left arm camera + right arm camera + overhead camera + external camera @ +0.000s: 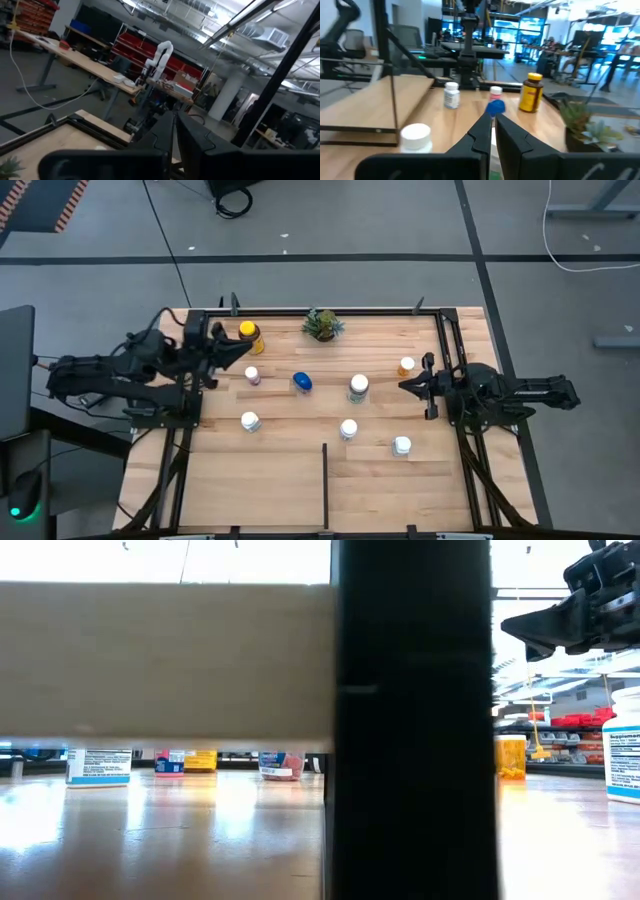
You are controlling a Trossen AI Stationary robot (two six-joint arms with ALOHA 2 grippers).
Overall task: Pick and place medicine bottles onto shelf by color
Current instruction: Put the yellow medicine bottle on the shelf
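Grey floor (400, 220), red shelving bins (145, 50), long workbench (85, 62)

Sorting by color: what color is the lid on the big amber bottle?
Yellow, on the amber bottle; clearest in the high view.

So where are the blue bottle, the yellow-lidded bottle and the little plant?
blue bottle (302, 382), high view, its middle.
yellow-lidded bottle (247, 330), high view, its lid.
plant (321, 324), high view, its leaves.
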